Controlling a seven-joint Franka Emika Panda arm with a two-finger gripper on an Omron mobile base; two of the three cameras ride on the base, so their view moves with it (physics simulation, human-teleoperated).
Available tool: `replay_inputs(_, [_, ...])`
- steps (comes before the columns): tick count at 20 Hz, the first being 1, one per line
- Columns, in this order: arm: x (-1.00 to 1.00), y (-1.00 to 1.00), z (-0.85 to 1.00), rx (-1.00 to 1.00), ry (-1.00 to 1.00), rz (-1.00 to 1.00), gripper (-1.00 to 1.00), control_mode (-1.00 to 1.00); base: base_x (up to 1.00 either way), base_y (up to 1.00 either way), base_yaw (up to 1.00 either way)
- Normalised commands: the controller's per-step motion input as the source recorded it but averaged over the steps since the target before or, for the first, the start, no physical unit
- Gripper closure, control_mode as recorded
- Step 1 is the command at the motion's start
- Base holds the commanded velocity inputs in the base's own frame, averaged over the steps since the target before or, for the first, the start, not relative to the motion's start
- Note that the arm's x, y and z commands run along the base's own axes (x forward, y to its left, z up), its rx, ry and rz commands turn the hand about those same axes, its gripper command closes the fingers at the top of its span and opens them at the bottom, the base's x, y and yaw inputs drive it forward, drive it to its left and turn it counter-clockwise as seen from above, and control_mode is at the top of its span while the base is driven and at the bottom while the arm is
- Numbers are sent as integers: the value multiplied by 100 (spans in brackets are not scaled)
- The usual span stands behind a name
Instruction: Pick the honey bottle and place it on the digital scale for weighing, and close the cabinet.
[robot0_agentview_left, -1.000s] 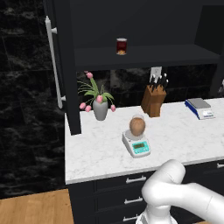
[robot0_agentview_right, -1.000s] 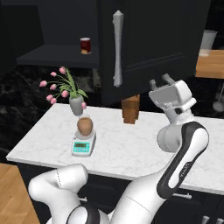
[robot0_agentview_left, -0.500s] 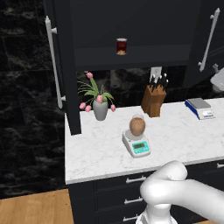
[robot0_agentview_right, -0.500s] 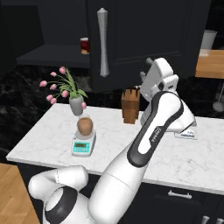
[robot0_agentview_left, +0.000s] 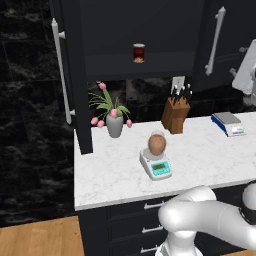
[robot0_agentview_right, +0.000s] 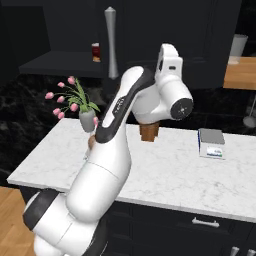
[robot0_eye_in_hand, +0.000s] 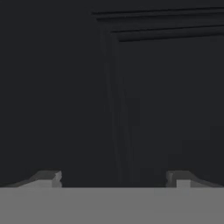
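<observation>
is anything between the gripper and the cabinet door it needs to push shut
Nothing visible. In the hand view the gripper, jaws apart and empty, faces the dark panel of the cabinet with only open space between. The honey bottle already sits on the digital scale.

A: Where is there room on the counter (robot0_agentview_left: 115, 172)?

B: The front left of the marble is bare, and so is the stretch between the digital scale (robot0_agentview_left: 156, 165) and the flat white device (robot0_agentview_left: 228, 123) at the right.

A: And what blocks the back?

B: The flower vase (robot0_agentview_left: 114, 125) and the knife block (robot0_agentview_left: 176, 114) stand along the wall, with a gap between them.

A: Higher up?

B: The cabinet (robot0_agentview_left: 216, 45) door on the right is part open, its panel (robot0_eye_in_hand: 166, 105) close before the gripper (robot0_eye_in_hand: 113, 179), whose fingers stand apart. The left door (robot0_agentview_left: 70, 75) juts out over the counter's end.
</observation>
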Motion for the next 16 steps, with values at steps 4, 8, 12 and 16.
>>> replay_inputs(4, [100, 73, -13, 0, 1, -6, -100, -100, 0, 0, 0])
replay_inputs(8, [90, 32, -29, 0, 0, -1, -100, -100, 0, 0, 0])
replay_inputs(12, [76, 24, -24, 0, 0, 0, -100, -100, 0, 0, 0])
replay_inputs(16, [80, 30, -18, 0, 0, 0, -100, -100, 0, 0, 0])
